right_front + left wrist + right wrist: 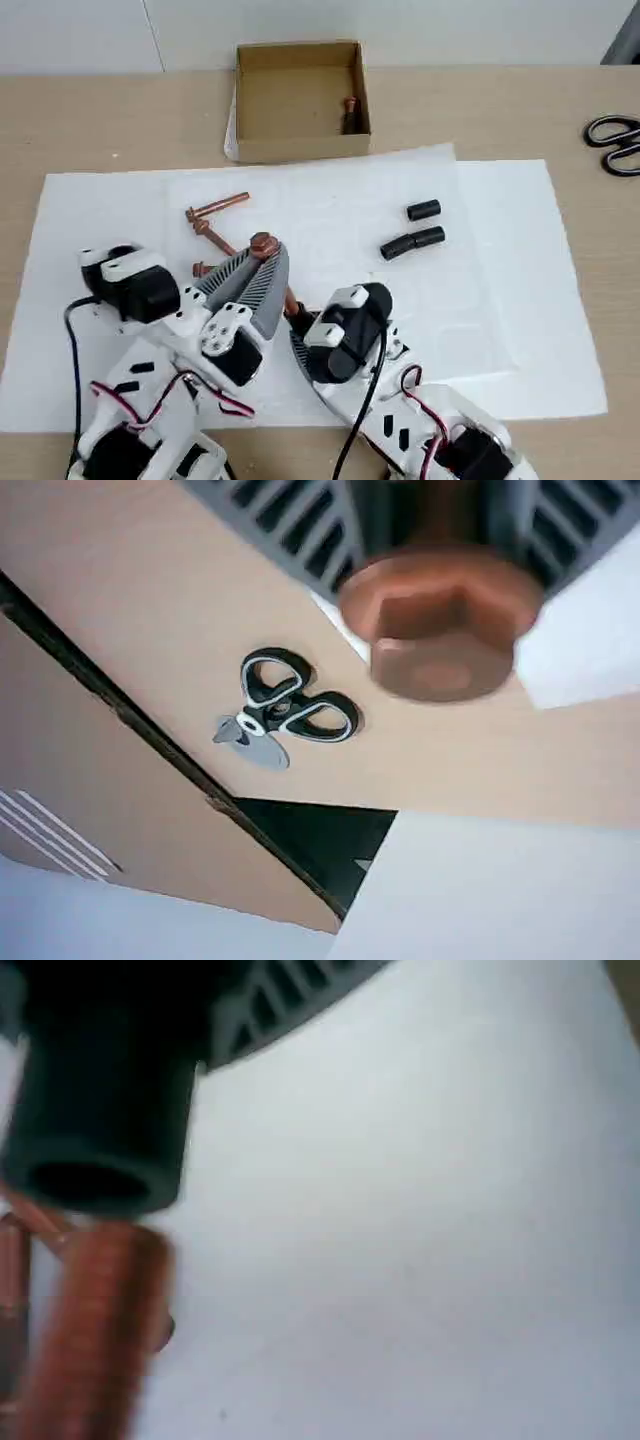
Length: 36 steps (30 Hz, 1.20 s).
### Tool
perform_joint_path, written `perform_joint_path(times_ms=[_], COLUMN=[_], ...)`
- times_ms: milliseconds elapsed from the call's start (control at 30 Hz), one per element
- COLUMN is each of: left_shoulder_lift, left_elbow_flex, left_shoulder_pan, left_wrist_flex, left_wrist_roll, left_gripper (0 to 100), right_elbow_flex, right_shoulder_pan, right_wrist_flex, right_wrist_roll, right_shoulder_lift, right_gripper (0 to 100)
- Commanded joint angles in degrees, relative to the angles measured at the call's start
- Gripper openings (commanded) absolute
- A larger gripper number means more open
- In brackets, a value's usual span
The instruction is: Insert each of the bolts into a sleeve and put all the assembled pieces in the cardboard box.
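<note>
High view: cardboard box (290, 100) w/ 1 assembled piece (350, 118) inside.

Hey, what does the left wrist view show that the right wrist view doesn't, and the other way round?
Left wrist view, not the right: the scissors lying on the bare wooden table, and the head of the gripped copper bolt. Right wrist view, not the left: the black sleeve, its open mouth close to the bolt's threaded tip. Both: that bolt and the white paper.
</note>
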Motion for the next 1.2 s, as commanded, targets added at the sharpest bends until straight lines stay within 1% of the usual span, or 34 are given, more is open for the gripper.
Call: perform_joint_path(times_ms=[0,400,533,633,767,900,1167], left_shoulder_lift=[-0.26,-0.26,-0.26,-0.26,-0.26,-0.26,-0.18], left_elbow_flex=[0.75,3.38,3.56,4.62,5.58,5.58,5.67], left_shoulder_pan=[0.26,0.09,-1.58,-1.58,-1.41,-1.32,-1.32], left_wrist_flex=[-4.4,-5.45,-5.36,-5.36,-5.54,-5.54,-5.54], left_wrist_roll=[-2.46,-2.73,-2.37,-2.29,-2.2,0.44,0.53], left_gripper=[1,1,1,1,1,1,1], right_elbow_flex=[-0.62,-1.32,-3.34,-3.78,-3.78,-3.78,-3.52], right_shoulder_pan=[-0.22,-0.13,2.33,3.56,3.38,3.3,3.21], right_wrist_flex=[-1.1,-1.45,-1.27,-1.01,-1.45,-1.45,-1.54], right_wrist_roll=[-0.26,-0.35,-0.35,-0.35,-0.44,-0.53,-0.53], right_shoulder_lift=[-0.4,-0.48,-0.48,-0.48,-0.48,-0.48,-0.4], right_gripper=[0.4,0.4,0.4,0.4,0.4,0.4,0.4])
